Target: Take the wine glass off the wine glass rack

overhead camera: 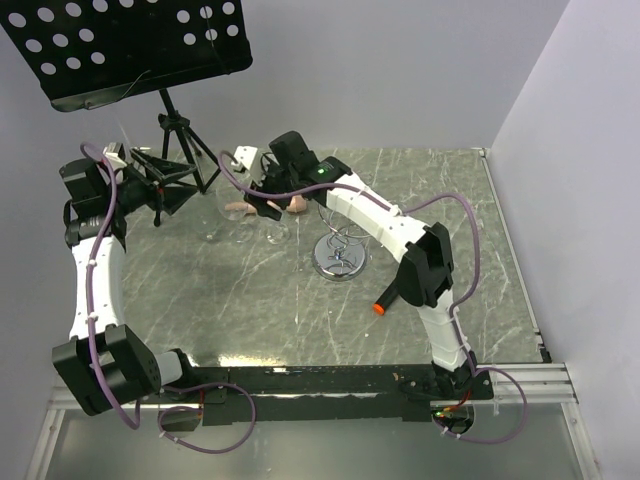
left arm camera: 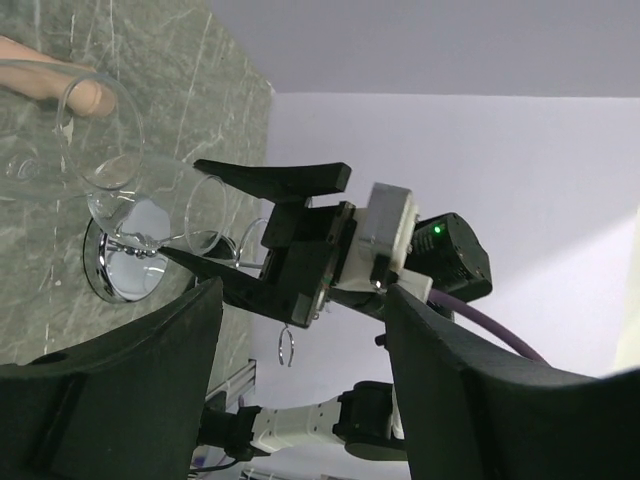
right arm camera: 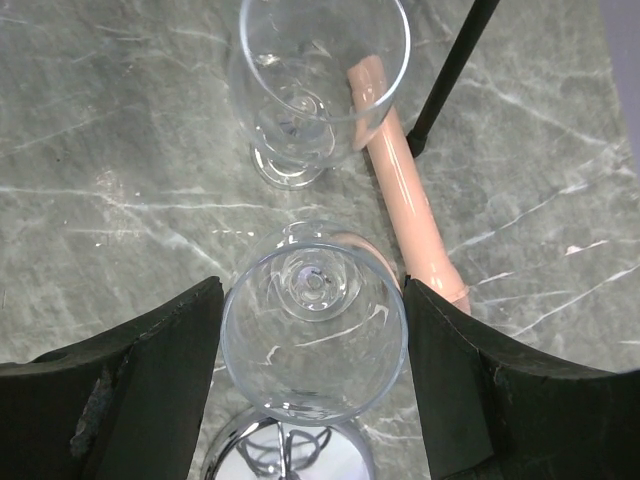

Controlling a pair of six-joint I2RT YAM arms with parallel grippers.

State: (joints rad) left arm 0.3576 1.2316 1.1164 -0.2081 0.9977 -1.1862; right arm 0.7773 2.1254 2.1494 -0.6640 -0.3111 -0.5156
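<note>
A clear wine glass [right arm camera: 313, 330] stands upright, rim up, between the black fingers of my right gripper [right arm camera: 313, 345], whose pads touch the bowl on both sides. In the top view this glass [overhead camera: 277, 226] is just left of the wine glass rack [overhead camera: 340, 258], a chrome disc base with a thin post and wire arms. My right gripper [overhead camera: 268, 195] is above the glass. I cannot tell whether the glass foot rests on the table. The rack base [right arm camera: 290, 455] shows below the glass. My left gripper [left arm camera: 300, 330] is open and empty, looking across at the glass [left arm camera: 150, 200].
A second wine glass [right arm camera: 315, 80] stands upright further left [overhead camera: 215, 215]. A pink stick [right arm camera: 405, 200] lies on the marble table beside both glasses. The black music stand [overhead camera: 130, 45] rises at the back left, its tripod leg [right arm camera: 450, 70] close to my left gripper [overhead camera: 150, 180].
</note>
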